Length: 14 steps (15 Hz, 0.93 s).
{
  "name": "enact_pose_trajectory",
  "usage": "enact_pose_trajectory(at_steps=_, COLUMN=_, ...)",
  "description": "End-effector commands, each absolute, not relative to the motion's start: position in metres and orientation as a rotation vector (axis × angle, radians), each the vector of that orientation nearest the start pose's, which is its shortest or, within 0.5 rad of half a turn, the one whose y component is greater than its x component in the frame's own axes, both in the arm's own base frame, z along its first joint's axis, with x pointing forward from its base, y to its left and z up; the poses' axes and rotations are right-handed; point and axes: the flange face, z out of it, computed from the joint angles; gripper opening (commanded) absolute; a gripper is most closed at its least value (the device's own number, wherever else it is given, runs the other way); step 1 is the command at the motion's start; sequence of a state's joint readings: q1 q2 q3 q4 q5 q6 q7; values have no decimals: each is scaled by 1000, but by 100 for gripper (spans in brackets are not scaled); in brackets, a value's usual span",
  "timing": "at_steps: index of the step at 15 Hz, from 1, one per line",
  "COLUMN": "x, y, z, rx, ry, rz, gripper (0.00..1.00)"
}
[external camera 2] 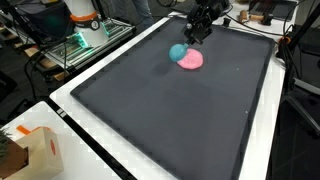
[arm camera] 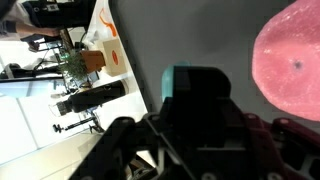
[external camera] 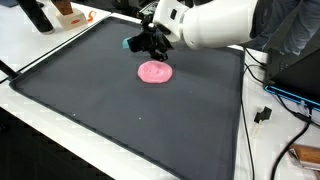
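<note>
**A:** What's in your claw?

**B:** My claw (external camera: 140,44) looks narrowed onto a small round teal object (arm camera: 196,82). In the wrist view the object is mostly hidden behind my dark finger, peeking out past its left edge, and my dark finger parts crowd in under it. Its underside clears the mat.

**A:** Where is that on the tabletop?

**B:** Over the far part of the black mat (external camera: 90,100), which covers most of the white tabletop (external camera: 50,120). A flat, round pink disc (external camera: 154,72) lies on the mat just beside the object. In the wrist view the disc is to the right of the object, with a strip of bare mat between them. In an exterior view the object (external camera 2: 177,52) seems to meet the left edge of the disc (external camera 2: 191,60), but they don't touch.

**A:** Is there any writing you can read?

**B:** No. A cardboard box (external camera 2: 35,150) at the near left corner, off the mat, has orange marks on it, but they're too small to read. In the wrist view a white and orange box (arm camera: 110,50) stands beyond the edge of the mat next to a small potted plant (arm camera: 75,65), and its print is just as illegible. Cables (external camera: 265,110) trail along the right side of the tabletop.
</note>
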State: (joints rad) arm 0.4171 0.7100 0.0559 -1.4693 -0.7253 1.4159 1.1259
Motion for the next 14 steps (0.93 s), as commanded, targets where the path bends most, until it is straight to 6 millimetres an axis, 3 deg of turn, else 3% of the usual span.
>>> enact_pose_trajectory(at_steps=1, x=609, y=210, z=266, rx=2144, ry=-412, rz=-42, gripper=25)
enact_pose_trajectory(at_steps=14, x=627, y=186, z=326, rx=2503, ry=-38, rz=-124, gripper=25)
